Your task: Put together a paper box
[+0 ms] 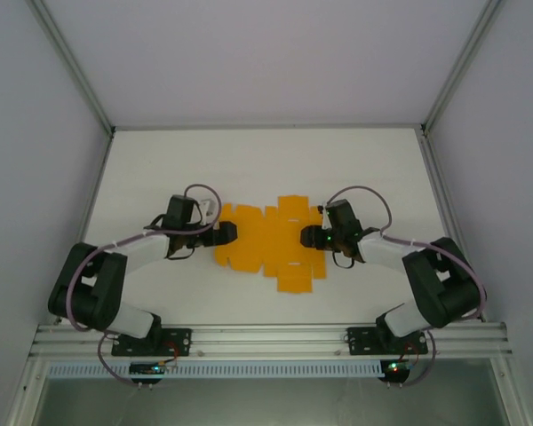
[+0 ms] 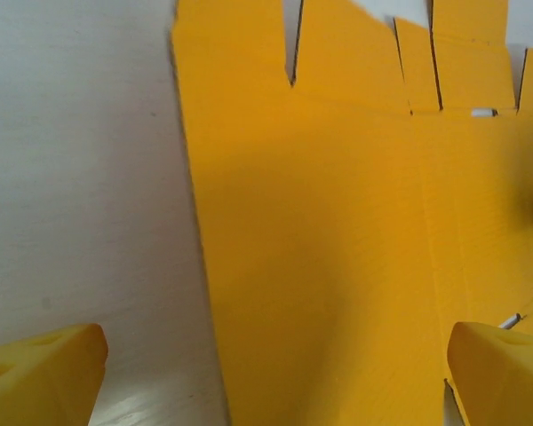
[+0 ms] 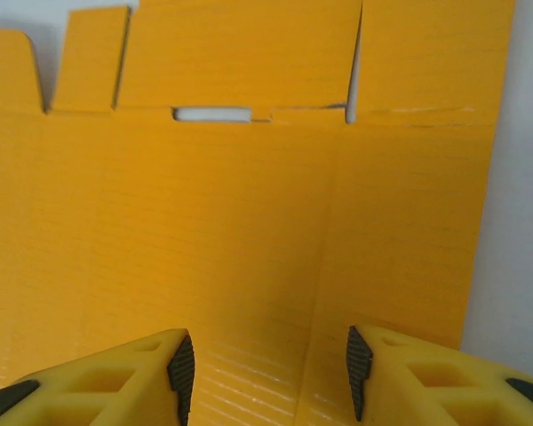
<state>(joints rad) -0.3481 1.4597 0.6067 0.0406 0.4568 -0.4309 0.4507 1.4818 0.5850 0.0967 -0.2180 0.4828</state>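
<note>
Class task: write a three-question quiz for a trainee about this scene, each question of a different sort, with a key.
1. True or false: the flat orange-yellow die-cut card sheet is already folded into a box.
2. The sheet lies: A. on the table between the left gripper and the right gripper; B. held aloft by one gripper; C. stacked on a second sheet.
3. Fill in: in the right wrist view, the right gripper's fingers stand ___ above the card.

Key: 1 false; 2 A; 3 open.
</note>
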